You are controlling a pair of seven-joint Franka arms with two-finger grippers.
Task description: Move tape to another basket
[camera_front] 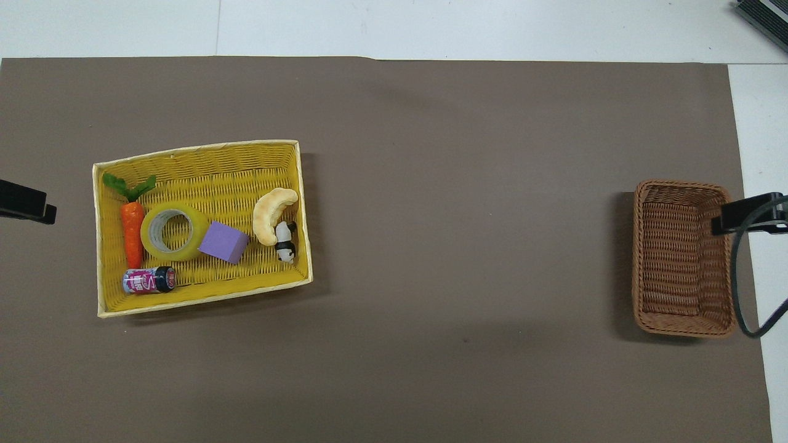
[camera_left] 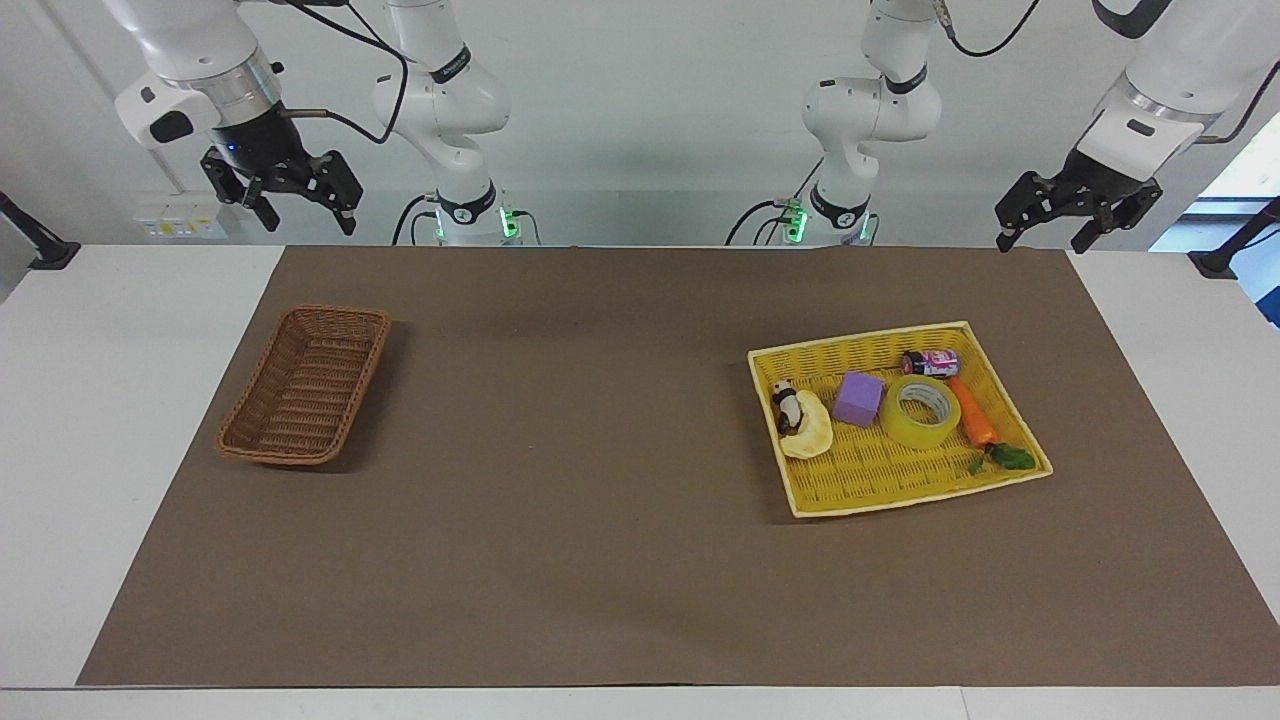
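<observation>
1. The tape (camera_left: 921,410) lies flat, hole up, in the yellow tray (camera_left: 880,490), toward the left arm's end of the table.
2. The tray sits on the brown mat (camera_left: 600,500), about midway between the table edge at the robots and the edge away from them.
3. In the tray, a carrot (camera_left: 972,420) lies just beside the tape toward the left arm's end, its green leaves pointing away from the robots.
4. A purple cube (camera_left: 859,398) touches the tape toward the table's middle.
5. A small can (camera_left: 930,362) lies on its side in the tray corner nearest the robots at the left arm's end, close to the tape and the carrot's tip.
6. A pale curved piece of bread (camera_left: 808,430) and a little panda figure (camera_left: 786,404) lie together at the tray's end toward the table's middle.
7. The brown basket (camera_left: 305,384) stands on the mat toward the right arm's end of the table, well apart from the tray, with nothing in it.
8. The left gripper (camera_left: 1042,228) hangs in the air over the table corner at the robots' edge on the left arm's end, its fingers spread and holding nothing.
9. The right gripper (camera_left: 300,208) hangs over the robots' edge of the table at the right arm's end, fingers also spread and empty.
10. Neither gripper touches anything on the table.
</observation>
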